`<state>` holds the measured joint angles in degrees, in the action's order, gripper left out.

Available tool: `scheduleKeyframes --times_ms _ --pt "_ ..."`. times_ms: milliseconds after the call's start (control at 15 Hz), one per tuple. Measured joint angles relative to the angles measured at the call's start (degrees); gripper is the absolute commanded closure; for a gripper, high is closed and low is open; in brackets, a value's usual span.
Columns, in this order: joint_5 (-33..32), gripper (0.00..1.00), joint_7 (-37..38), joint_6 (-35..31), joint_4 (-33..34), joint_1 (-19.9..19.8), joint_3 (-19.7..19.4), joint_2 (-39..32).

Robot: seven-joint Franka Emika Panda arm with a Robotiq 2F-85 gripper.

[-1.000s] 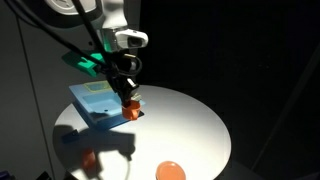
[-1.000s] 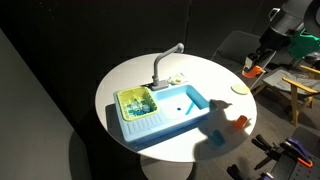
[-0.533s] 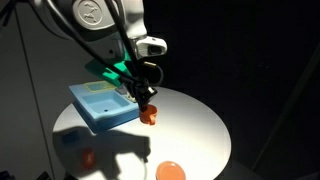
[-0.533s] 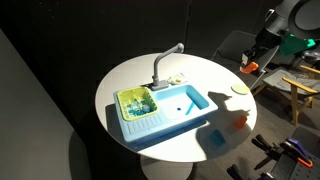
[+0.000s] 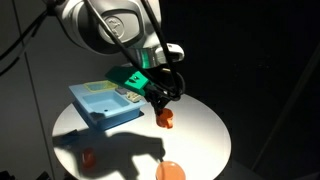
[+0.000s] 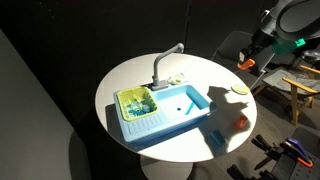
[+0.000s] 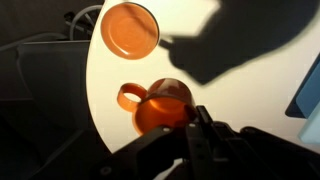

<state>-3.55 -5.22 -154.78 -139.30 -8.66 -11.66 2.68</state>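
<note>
My gripper [image 5: 164, 104] is shut on the rim of an orange cup [image 5: 166, 120], which hangs above the round white table [image 5: 205, 140]. In the wrist view the cup [image 7: 160, 106] shows its handle to the left, and the dark fingers [image 7: 203, 128] pinch its right rim. An orange plate [image 7: 130, 28] lies on the table beyond the cup. In an exterior view the plate [image 5: 170, 170] sits near the table's front edge. The gripper [image 6: 250, 58] with the cup [image 6: 245, 64] appears at the table's far right rim.
A blue toy sink [image 6: 170, 108] with a grey faucet [image 6: 165, 62] and a green dish rack [image 6: 135, 102] fills the table's middle. A small orange object [image 6: 240, 122] stands near the rim. A pale plate [image 6: 240, 88] lies beside it. Darkness surrounds the table.
The arm has carried the orange cup away from the sink's corner, across the table toward the orange plate. The grip has stayed shut.
</note>
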Motion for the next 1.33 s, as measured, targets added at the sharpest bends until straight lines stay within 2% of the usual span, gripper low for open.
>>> scheduleKeyframes --times_ms 467,1333 --pt "3.4 0.98 -3.0 -3.5 2.5 -0.7 -0.3 -5.3" --pt "7.9 0.98 -3.1 -7.6 2.5 -1.1 0.0 -11.2"
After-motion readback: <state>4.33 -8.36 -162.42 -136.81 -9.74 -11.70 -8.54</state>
